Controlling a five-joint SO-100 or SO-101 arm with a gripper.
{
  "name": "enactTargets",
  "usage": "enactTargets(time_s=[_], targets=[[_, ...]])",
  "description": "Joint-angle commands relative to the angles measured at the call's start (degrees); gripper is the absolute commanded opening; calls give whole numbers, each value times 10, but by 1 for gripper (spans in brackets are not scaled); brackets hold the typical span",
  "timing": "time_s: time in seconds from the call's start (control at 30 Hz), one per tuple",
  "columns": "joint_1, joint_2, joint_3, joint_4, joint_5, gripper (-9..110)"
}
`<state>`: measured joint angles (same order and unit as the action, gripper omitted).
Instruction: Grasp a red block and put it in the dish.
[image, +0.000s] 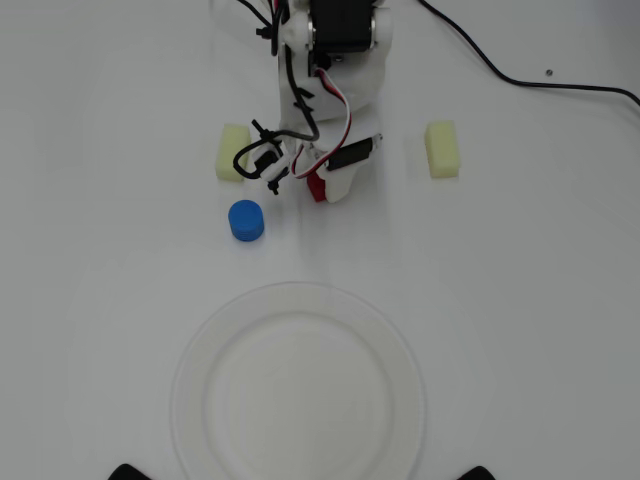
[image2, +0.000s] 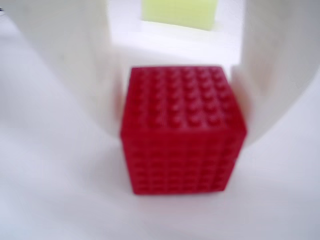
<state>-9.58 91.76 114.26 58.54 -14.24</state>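
In the wrist view the red block (image2: 182, 130), a studded red cube, sits between my two white fingers (image2: 75, 65), which press against its left and right sides. It rests on the white table. In the overhead view only a sliver of the red block (image: 316, 188) shows under my gripper (image: 322, 186), near the arm's base at top centre. The dish (image: 190, 400), a large white paper plate, lies at the bottom centre, well below the gripper and empty.
A blue cylinder (image: 246, 220) stands left of the gripper. Pale yellow blocks lie at the left (image: 232, 152) and right (image: 441, 149); one shows behind the cube in the wrist view (image2: 179, 12). A black cable (image: 520, 78) runs across the top right.
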Motion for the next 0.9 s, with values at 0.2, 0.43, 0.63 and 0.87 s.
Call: enactTargets(time_s=[0.2, 0.43, 0.63, 0.87], targets=[[22, 137, -45, 4, -24, 0], [33, 279, -65, -105, -59, 0], [28, 270, -117, -140, -88, 0], [26, 115, -250, -136, -94, 0]])
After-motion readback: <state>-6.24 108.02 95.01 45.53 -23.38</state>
